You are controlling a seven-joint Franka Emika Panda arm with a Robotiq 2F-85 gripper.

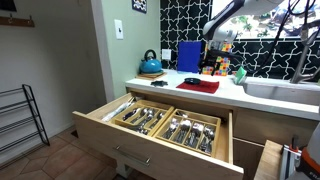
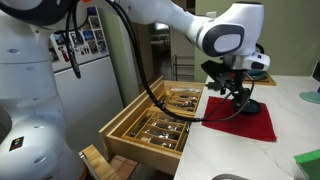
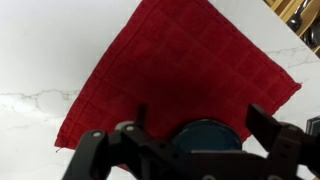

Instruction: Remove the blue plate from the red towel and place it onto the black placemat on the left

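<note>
Shows the Robotiq gripper [image 3: 178,135] hanging low over the blue plate [image 3: 207,138], jaws spread wide and holding nothing. Locates the plate on the red towel [image 3: 190,70], near its 6 o'clock edge in the wrist view, between the two fingers [image 3: 268,130] and apparently touching neither. Judged to be the final approach before the grasp. Centre on one section of the rim rather than the whole dish, allowing for a shallow, probably slippery profile. Descend straight, set one pad inside the rim and one outside, and avoid pinching the cloth beneath. Lift clear before travelling, to avoid dragging the towel along. Carry toward 9 o'clock in an exterior view, onto the black placemat [image 1: 155,83], stopping short of the teal kettle [image 1: 150,64] at 10 o'clock. Keep level and well in from the edge of the white counter [image 1: 235,97] above the open cutlery drawer [image 1: 165,125].
</note>
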